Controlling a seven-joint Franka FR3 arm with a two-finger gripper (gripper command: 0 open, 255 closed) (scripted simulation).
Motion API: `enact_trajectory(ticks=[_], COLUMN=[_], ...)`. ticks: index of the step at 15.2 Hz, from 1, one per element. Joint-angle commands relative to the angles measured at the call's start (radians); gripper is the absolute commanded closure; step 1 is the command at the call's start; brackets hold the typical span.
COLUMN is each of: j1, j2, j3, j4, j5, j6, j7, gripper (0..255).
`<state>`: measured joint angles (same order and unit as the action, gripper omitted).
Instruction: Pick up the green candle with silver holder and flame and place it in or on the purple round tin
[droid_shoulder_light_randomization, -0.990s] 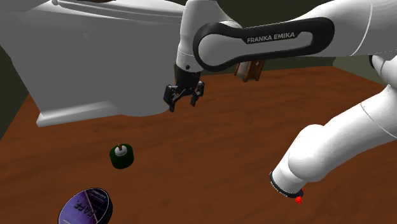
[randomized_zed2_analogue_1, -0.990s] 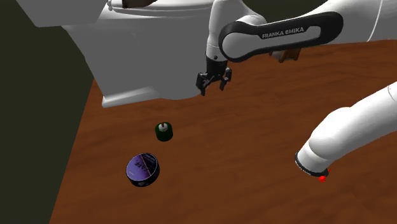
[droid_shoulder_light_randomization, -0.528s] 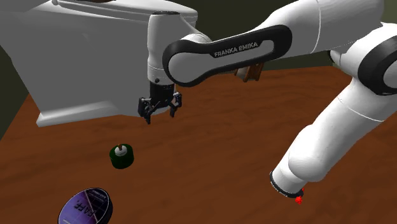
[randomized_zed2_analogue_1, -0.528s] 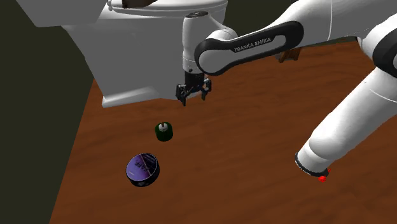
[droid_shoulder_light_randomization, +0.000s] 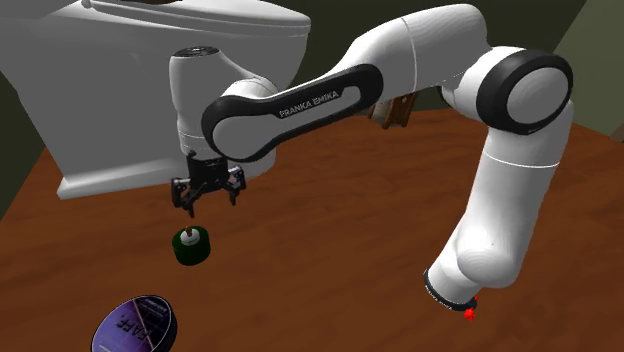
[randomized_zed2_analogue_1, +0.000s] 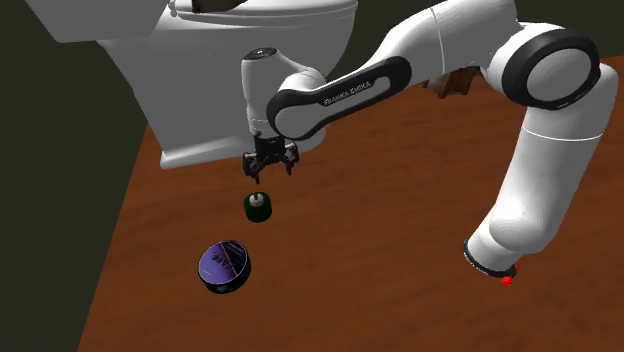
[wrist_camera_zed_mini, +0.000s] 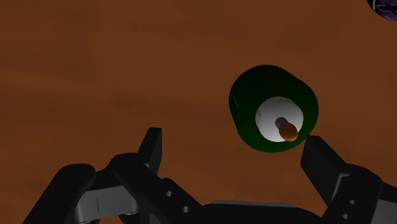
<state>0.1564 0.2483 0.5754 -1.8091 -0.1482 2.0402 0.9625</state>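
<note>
1. The black two-finger gripper (droid_shoulder_light_randomization: 208, 195), spread wide and empty, hangs over the dark green round candle (droid_shoulder_light_randomization: 191, 246), which stands near the brown wooden floor's (droid_shoulder_light_randomization: 330, 260) shoulder-view left edge.
2. Risk: the candle sits off-centre towards one finger; a straight descent could topple it.
3. The gripper has come across from farther right; the candle is unmoved.

The candle (wrist_camera_zed_mini: 273, 118) is showing dark green, with a pale top and a small orange flame, and the round tin (droid_shoulder_light_randomization: 135, 325) is showing purple with pale marks on its lid. The floor (droid_shoulder_light_randomization: 330, 250) is looking brown, the toilet (droid_shoulder_light_randomization: 100, 90) and the arm (droid_shoulder_light_randomization: 290, 100) are looking white, and the tool (droid_shoulder_light_randomization: 208, 200) is looking all black.
</note>
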Motion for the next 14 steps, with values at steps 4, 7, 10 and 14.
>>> enact_trajectory(ticks=[4,7,10,14], j1=[0.110,0.114,0.117,0.120], j2=[0.219,0.231,0.247,0.261], j3=[-0.021,-0.027,-0.033,-0.038], j4=[0.214,0.203,0.184,0.170], j5=[-0.108,-0.114,-0.124,-0.133], j6=[-0.042,-0.020,0.012,0.039], j7=[0.108,0.112,0.118,0.124], gripper=[0,0,0,0])
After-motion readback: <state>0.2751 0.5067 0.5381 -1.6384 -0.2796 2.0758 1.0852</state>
